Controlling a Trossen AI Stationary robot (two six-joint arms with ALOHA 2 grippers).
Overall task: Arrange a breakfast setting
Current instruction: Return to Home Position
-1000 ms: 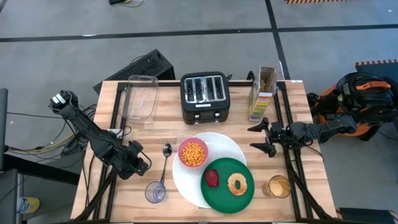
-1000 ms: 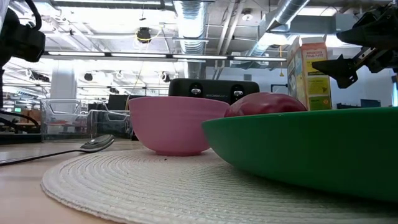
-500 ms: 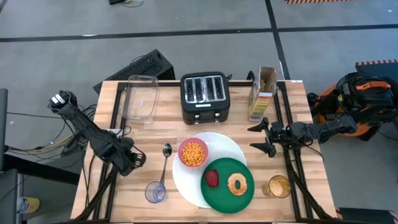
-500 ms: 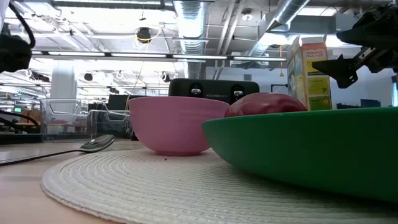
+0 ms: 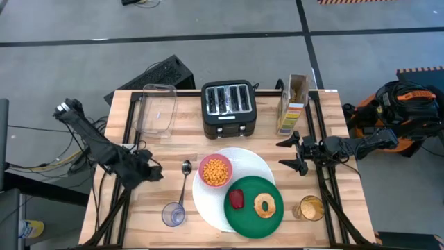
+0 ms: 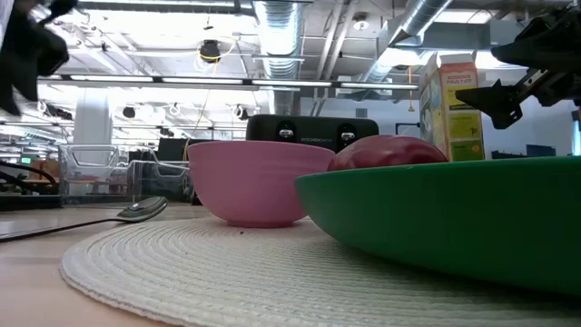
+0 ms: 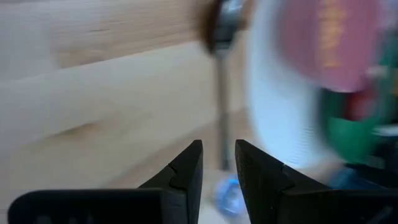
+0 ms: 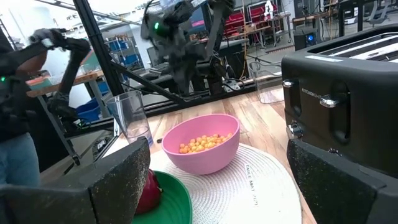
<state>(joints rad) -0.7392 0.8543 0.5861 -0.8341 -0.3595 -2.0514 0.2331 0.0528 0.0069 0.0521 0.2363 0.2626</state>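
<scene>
A large white round table mat with a woven look lies mid-table. On it stand a pink bowl [image 5: 216,171] of orange cereal and a dark-green plate [image 5: 251,221]. That plate carries a bagel ring [image 5: 264,205] and a red food piece [image 5: 236,198]. A metal spoon [image 5: 184,182] lies flat on the wood left of the white mat, with a clear tumbler [image 5: 173,214] standing at its near end. A tumbler of orange drink [image 5: 310,207] stands at the near right. My left gripper [image 5: 148,171] hovers left of the spoon, its fingers [image 7: 186,168] a narrow gap apart with nothing between them. My right gripper [image 5: 294,154] waits wide open at the right.
A black four-slot toaster [image 5: 229,107] stands at the far middle. A clear rectangular container [image 5: 157,109] is at the far left and an open cereal carton [image 5: 293,104] at the far right. Bare wood lies around the left gripper.
My left gripper has risen and drawn a little toward the table's far left, away from the spoon and the clear tumbler, rolling at the wrist as it went. The spoon and dishes have stayed put.
</scene>
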